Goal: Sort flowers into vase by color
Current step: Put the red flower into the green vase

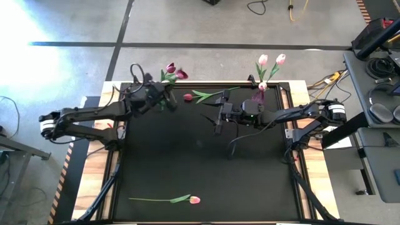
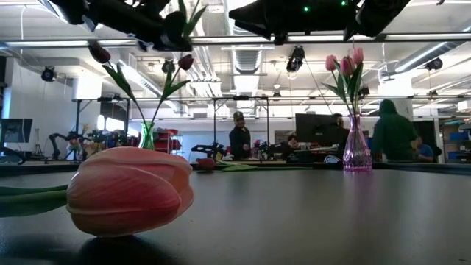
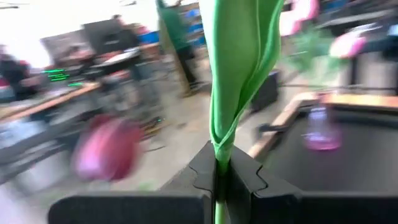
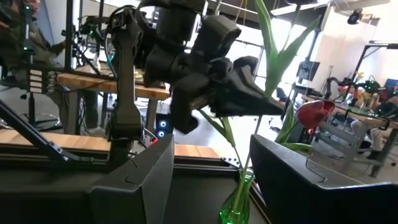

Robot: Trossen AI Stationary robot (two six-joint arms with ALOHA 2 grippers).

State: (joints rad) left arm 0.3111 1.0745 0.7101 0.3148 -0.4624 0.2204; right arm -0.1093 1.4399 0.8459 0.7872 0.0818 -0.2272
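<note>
While the left gripper point(image 3: 219, 180) pinches a flower point(image 3: 239, 68) by its thin, bendy stem at upper left, the right gripper point(image 4: 211, 180) hangs open mid-frame; hold stems low.

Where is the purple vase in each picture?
High view: purple vase at the table's far edge, right of middle.
Low view: right side, standing on the table.
Left wrist view: blurry, right of the green stem that the left gripper pinches.
Right wrist view: not there; only a green vase.
Shared landmark: the pink tulips in it.
</note>
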